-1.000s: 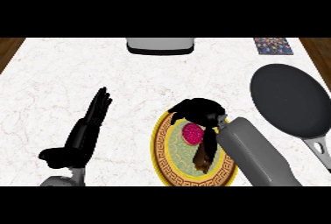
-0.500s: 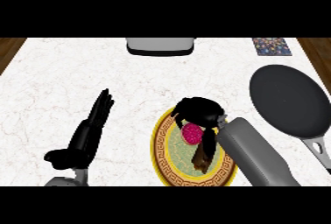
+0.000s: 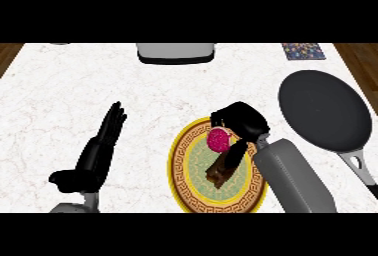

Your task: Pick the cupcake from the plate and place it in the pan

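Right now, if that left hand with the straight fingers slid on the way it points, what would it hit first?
Probably nothing soon: the left hand points up the bare counter. The grey appliance sits right of that line.

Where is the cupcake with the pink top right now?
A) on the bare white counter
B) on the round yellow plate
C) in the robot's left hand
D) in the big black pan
B: the cupcake with the pink top sits over the round yellow patterned plate, with the black right hand curled around it, while the big black pan at the right holds nothing.
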`<control>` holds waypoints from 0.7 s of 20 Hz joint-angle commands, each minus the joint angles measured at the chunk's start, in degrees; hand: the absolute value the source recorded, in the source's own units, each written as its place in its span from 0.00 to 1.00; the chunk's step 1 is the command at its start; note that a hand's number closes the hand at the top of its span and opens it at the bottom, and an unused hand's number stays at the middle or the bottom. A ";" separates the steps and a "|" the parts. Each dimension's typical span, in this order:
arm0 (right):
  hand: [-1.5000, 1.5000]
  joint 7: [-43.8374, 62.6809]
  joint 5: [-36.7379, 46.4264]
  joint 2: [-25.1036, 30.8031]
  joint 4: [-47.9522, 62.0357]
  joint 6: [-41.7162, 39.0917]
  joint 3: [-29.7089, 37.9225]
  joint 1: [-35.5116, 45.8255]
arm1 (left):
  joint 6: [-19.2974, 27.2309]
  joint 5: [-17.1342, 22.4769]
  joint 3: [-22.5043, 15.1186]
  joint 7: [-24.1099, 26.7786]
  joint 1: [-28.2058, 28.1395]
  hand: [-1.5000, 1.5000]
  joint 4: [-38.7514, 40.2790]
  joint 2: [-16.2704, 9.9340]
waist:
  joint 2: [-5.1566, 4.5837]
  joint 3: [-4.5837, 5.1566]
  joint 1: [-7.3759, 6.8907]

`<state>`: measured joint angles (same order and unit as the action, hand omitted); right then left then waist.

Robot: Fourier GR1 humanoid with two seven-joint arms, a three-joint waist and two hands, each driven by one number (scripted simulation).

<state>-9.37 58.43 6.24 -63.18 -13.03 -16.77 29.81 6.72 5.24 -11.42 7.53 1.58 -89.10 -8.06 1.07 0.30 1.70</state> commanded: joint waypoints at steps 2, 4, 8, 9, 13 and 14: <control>1.00 22.83 2.15 -3.93 -2.62 9.01 9.75 -3.99 | 0.50 0.19 0.69 0.77 -2.90 0.50 -0.59 -0.34 | 0.27 -0.15 1.68; 1.00 29.72 6.10 -5.55 -8.64 12.34 8.92 -2.92 | 1.32 -0.65 0.38 0.02 -1.33 0.50 0.12 0.25 | 0.36 -0.14 1.96; 1.00 38.72 10.50 -6.16 -21.64 17.89 5.78 -4.84 | -0.07 0.50 0.70 -0.57 -1.08 0.50 -0.44 -0.20 | 0.15 -0.20 0.95; 1.00 42.78 10.77 -6.17 -24.05 18.24 3.72 -5.60 | 0.03 -0.16 0.06 -0.28 -0.43 0.50 0.89 0.36 | -0.16 -0.21 0.46; 1.00 51.24 12.64 -6.21 -34.63 18.93 0.56 -8.81 | -0.13 -0.83 -0.88 -1.81 0.08 0.50 -0.75 0.61 | -0.68 -0.28 -0.84; 1.00 53.60 11.63 -6.22 -39.31 15.74 0.81 -8.91 | -0.61 0.02 0.69 -1.93 2.20 0.50 0.65 0.25 | -0.65 -0.26 -0.49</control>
<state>35.84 68.82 0.29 -92.32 3.81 -14.58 22.62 6.37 5.34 -11.17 6.47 1.37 -89.42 -8.01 0.78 0.07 1.68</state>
